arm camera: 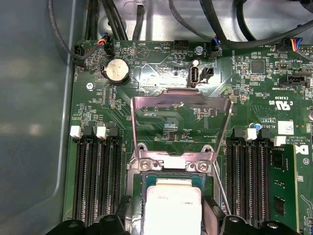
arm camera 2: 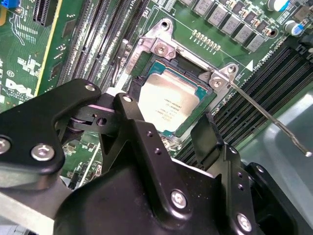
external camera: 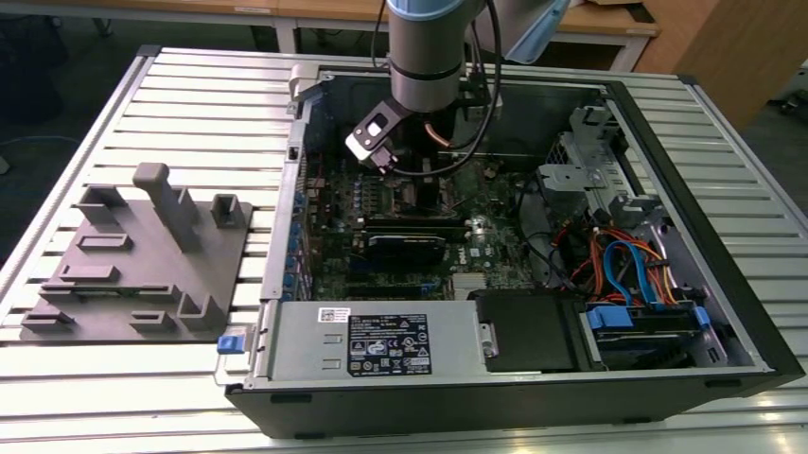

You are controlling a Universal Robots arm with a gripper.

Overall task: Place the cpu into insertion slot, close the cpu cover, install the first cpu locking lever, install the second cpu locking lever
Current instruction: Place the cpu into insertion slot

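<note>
The cpu (arm camera 2: pixel 168 98) (arm camera: pixel 173 203), a flat square chip with a silver-grey top, lies flat in the insertion slot (arm camera 2: pixel 146 54) (arm camera: pixel 171 165) on the green motherboard. The cpu cover (arm camera: pixel 181 100), a thin silvery frame, stands swung up and open behind the slot. A thin metal locking lever (arm camera 2: pixel 269 122) (arm camera: pixel 222 191) sticks out unlatched beside the socket. My gripper (arm camera 2: pixel 166 120) (arm camera: pixel 169 211) (external camera: pixel 423 170) hovers just over the chip, open. Its black fingers (arm camera 2: pixel 129 117) stand one on each side of the cpu.
Long black memory slots (arm camera: pixel 95 181) (arm camera: pixel 247 181) flank the socket. The open computer case (external camera: pixel 707 189) walls in the board, with cables (external camera: pixel 631 265) at the exterior view's right and a power supply (external camera: pixel 378 345) in front. A grey fixture plate (external camera: pixel 139 255) lies outside the case.
</note>
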